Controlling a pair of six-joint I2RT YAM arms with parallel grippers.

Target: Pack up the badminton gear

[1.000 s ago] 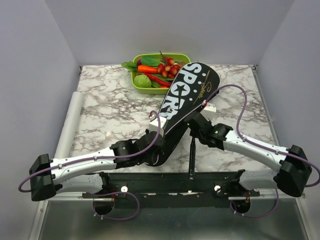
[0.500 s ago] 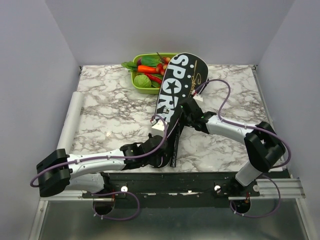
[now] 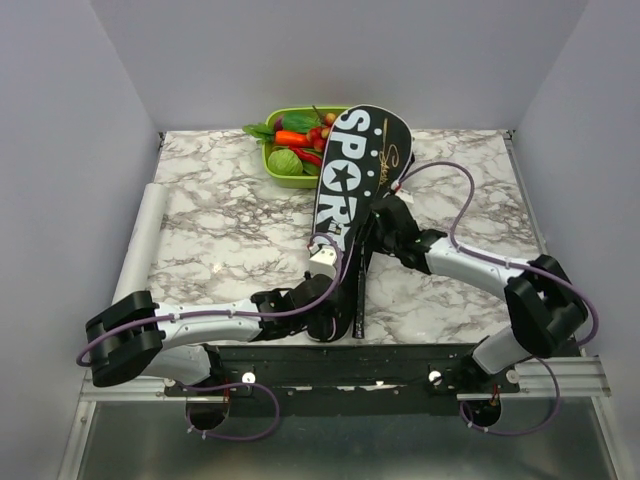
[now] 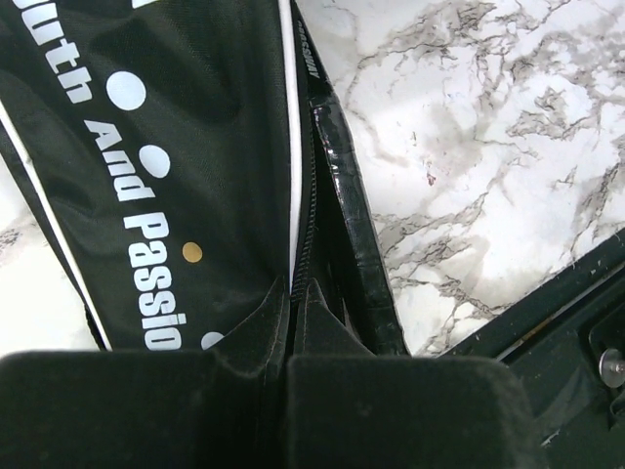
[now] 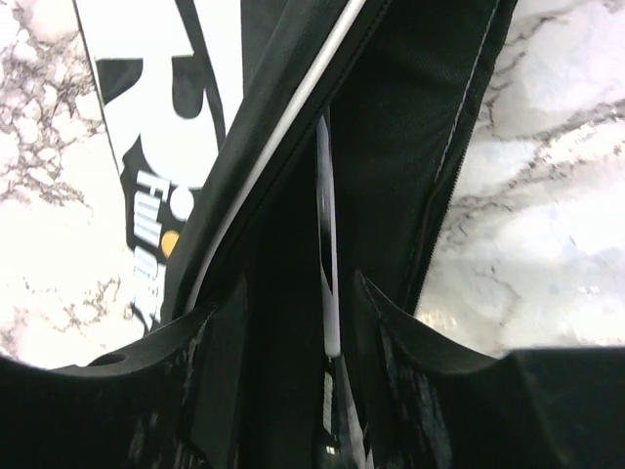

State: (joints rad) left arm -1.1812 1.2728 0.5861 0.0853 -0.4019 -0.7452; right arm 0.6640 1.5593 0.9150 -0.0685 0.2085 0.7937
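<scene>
Top external: mid-step, sliding a racket [image 3: 357, 295] into the bag [image 3: 352, 190], diagonal on the table [image 3: 220, 230], head over the tray [image 3: 285, 165]. Pinching bag's near edge in clenched left gripper [image 4: 293, 313]; straddling the shaft [image 5: 327, 244] with right gripper [image 5: 298, 313], seemingly released. Next: push handle [image 3: 358, 318] fully in, then zip.

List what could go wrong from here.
1. The wide end of the bag lies over the green tray; pushing it farther could upset the toy vegetables.
2. A racket handle shows at the bag's zip edge beside the left gripper, which is shut on the bag; it may slide out.
3. The right gripper has its jaws open astride a racket shaft; closing might pinch it.
</scene>
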